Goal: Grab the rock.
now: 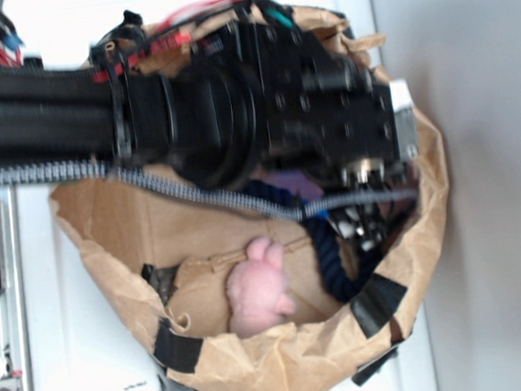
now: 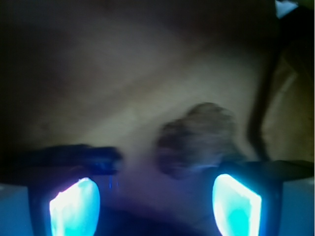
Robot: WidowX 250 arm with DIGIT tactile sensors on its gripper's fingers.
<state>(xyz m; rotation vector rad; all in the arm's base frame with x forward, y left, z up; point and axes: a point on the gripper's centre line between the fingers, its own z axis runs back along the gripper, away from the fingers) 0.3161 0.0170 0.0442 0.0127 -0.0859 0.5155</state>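
Two spread fingers (image 2: 74, 204) flanking rock (image 2: 197, 140)

one rock (image 2: 197, 140), one pink plush toy (image 1: 258, 290), one dark blue rope (image 1: 337, 262) — all within one paper bag (image 1: 255, 366).

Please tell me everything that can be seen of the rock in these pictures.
The rock shows only in the wrist view, and blurred: a small, lumpy, brown-grey lump with a rough, stony look. It lies on the brown paper floor of the bag, ahead of the open pincer and nearer its right-hand finger in the picture. Whether that finger touches it cannot be told. In the exterior view the arm hides it.
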